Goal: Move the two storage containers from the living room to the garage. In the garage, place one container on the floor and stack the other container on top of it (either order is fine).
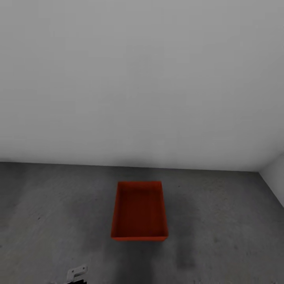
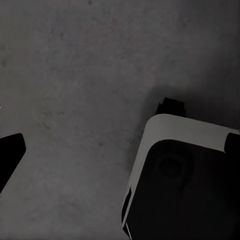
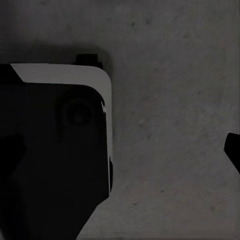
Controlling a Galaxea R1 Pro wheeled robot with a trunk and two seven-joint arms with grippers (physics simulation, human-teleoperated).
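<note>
One orange-red storage container (image 1: 139, 211) stands upright on the garage's dark grey concrete floor (image 1: 221, 221), close to the pale wall, open top empty. In the left wrist view my left gripper (image 2: 120, 150) hangs above the concrete, its dark fingertips (image 2: 11, 152) far apart at the picture's edges with nothing between them. My right gripper (image 3: 122, 152) is held the same way, one fingertip (image 3: 234, 150) showing at the edge, empty. Both grippers are well back from the container, beside my own base.
A plain pale grey wall (image 1: 142, 79) rises just behind the container, meeting a side wall (image 1: 274, 181) at the right corner. My white-edged dark base (image 2: 185, 175) sits under both wrists (image 3: 55, 145). A small white robot part (image 1: 77, 272) shows at the head view's bottom edge.
</note>
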